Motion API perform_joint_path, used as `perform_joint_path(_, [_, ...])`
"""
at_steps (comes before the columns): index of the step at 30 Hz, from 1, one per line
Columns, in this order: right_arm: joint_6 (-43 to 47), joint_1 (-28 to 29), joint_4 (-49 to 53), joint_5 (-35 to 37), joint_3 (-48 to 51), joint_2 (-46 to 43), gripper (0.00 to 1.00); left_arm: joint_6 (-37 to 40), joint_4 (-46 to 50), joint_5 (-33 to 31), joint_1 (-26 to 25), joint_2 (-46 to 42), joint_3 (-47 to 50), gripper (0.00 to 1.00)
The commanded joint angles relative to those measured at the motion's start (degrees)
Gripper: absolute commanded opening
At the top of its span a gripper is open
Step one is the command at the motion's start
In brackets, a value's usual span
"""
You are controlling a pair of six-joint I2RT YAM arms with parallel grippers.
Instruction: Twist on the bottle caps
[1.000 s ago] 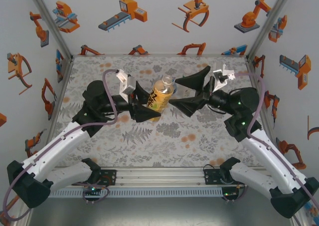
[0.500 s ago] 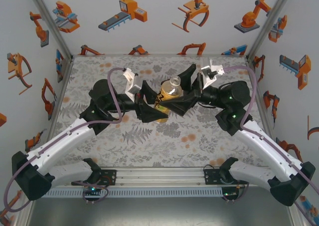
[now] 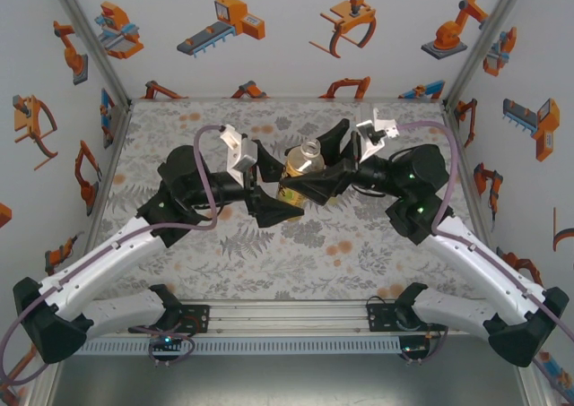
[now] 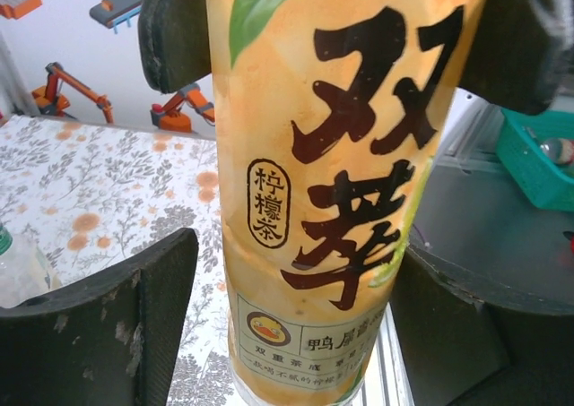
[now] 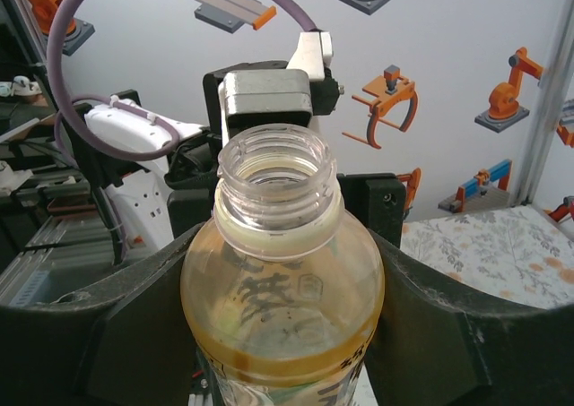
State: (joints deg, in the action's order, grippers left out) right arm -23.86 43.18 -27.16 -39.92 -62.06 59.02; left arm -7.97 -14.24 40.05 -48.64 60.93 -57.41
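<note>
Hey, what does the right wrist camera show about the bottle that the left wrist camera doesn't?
Right wrist: the yellow-labelled bottle from above, its threaded neck open with no cap on it, and the right gripper hugging its shoulder.
Left wrist: the dark characters on the label, the left gripper open around the lower part, another bottle at the frame's left edge and a teal basket.
Both: the same bottle, with the floral mat behind it.

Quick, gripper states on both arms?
Left gripper: open, loosely around the yellow bottle, gap visible.
Right gripper: closed on that bottle, below its uncapped neck.
</note>
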Motion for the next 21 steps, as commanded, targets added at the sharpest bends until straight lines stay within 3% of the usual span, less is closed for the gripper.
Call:
perform_joint_path(1, [2.6, 2.1, -0.6, 3.0, -3.0, -0.1, 0.31, 3.8, 3.1, -6.9, -1.8, -0.8, -1.6, 0.76])
perform_joint_path(12, [7.7, 8.4, 1.5, 13.4, -4.5, 0.4, 0.25, 6.4, 0.1, -16.6, -6.9, -3.3, 1.2, 0.75])
perform_joint_path(21, [8.6, 10.2, 1.6, 16.2, -4.5, 0.7, 0.22, 6.6, -0.8, -15.4, -7.0, -3.9, 2.7, 0.65])
